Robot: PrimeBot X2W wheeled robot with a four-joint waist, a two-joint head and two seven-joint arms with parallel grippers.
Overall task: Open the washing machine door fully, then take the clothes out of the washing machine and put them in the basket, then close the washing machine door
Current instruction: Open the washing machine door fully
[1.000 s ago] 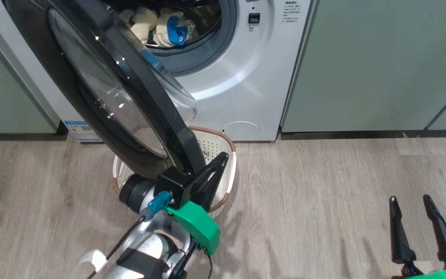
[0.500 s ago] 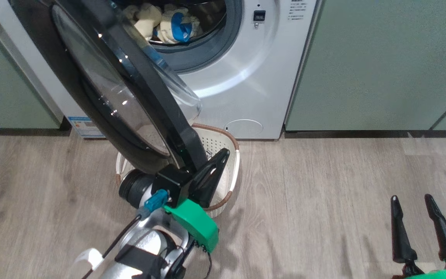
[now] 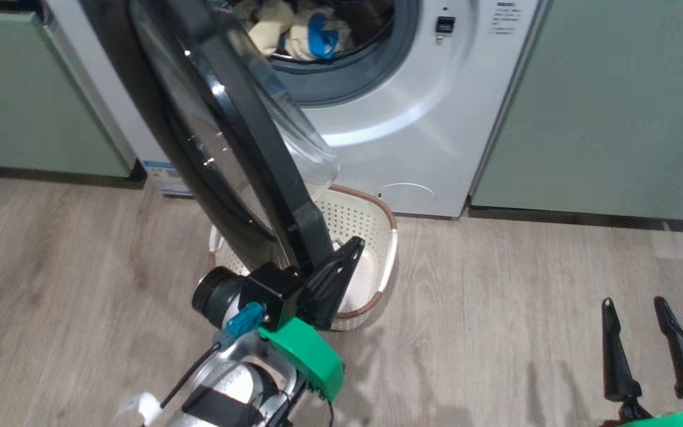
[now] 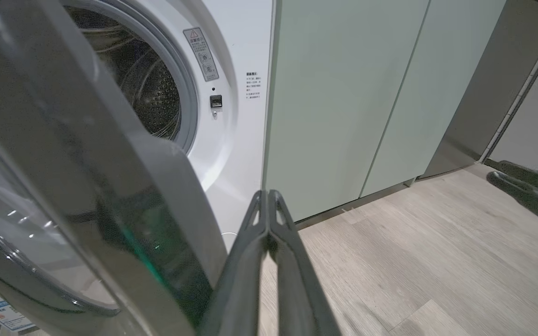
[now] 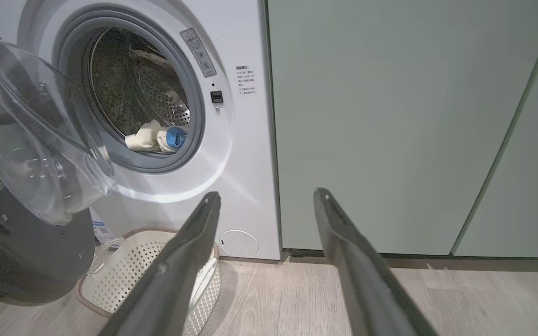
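1. Change since the earlier frame: the head camera has shifted. Measured against the basket point(image 3: 353, 216), the free edge of the washing machine door point(image 3: 255, 154) and the left gripper point(image 3: 350, 252) sit further left.
2. Door: stands out from the washing machine point(image 3: 424, 118), nearly edge-on. Its rim runs from upper left to lower centre, the glass bowl faces right, and it hangs over the basket.
3. Left gripper: fingers pressed together and empty, with the door's lower edge at its base.
4. Right gripper point(image 3: 635, 305): fingers spread and empty, over the floor point(image 3: 495, 308).
5. Clothes point(image 3: 300, 32): heaped in the drum mouth.

The washing machine point(image 5: 245, 196) carries a warning-triangle sticker point(image 4: 201, 53); other print is unreadably small.
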